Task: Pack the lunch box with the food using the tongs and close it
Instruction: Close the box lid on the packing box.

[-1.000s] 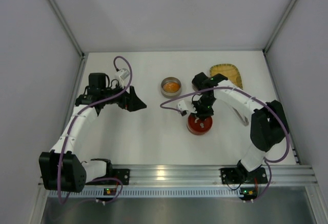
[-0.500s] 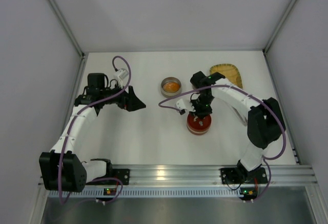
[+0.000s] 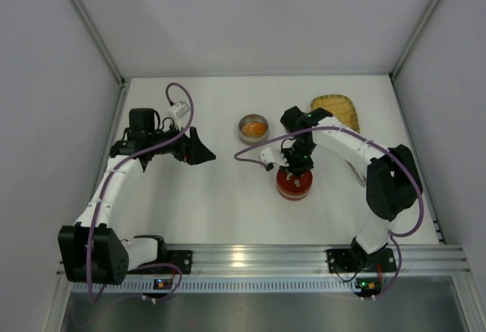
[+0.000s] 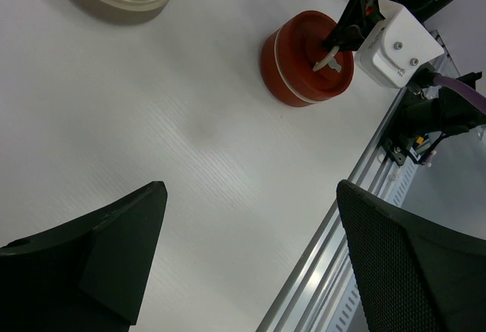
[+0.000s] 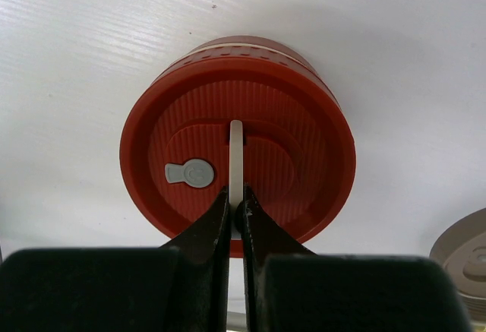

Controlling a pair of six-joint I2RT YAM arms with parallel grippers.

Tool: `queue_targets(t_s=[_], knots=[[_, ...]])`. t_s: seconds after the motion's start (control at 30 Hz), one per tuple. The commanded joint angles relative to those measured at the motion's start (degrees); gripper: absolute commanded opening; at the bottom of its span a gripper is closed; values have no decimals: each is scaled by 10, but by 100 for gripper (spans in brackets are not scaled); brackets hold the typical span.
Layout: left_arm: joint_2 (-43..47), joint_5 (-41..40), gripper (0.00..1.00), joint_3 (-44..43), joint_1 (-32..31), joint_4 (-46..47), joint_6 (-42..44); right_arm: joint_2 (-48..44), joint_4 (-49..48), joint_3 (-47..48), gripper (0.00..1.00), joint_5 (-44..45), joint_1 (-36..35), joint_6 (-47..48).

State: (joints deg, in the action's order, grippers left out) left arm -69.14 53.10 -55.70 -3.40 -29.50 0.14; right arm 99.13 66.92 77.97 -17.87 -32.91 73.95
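Evidently caught in the closing step, by judgement: pinched the upright white handle (image 5: 236,146) of the red lid (image 5: 304,188) between the tightly clenched fingers of the right gripper (image 5: 235,199), with the lid resting on a red container. Could tell that a container sat under that lid. Held the left gripper (image 4: 250,191) spread wide and empty above the table, well apart to the left. Farther back, just beyond the lid, saw the open steel tin (image 3: 240,128) with the round orange food (image 3: 255,128) already inside, apart from both grippers. Would next call, probably, for letting go of the lid, without twisting the thin handle. Farthest, noted the yellow woven tray (image 3: 338,108); made out neither tongs nor black piece with certainty.
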Motion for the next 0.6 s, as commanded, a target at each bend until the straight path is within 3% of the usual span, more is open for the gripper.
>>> queue_targets(t_s=[0.0, 0.57], knots=[[-2, 19, 98, -2, 4, 27, 0, -22, -31, -8, 0, -11, -12, 10], [-1, 21, 98, -3, 6, 24, 0, -32, -49, -21, 0, -18, -12, -3]])
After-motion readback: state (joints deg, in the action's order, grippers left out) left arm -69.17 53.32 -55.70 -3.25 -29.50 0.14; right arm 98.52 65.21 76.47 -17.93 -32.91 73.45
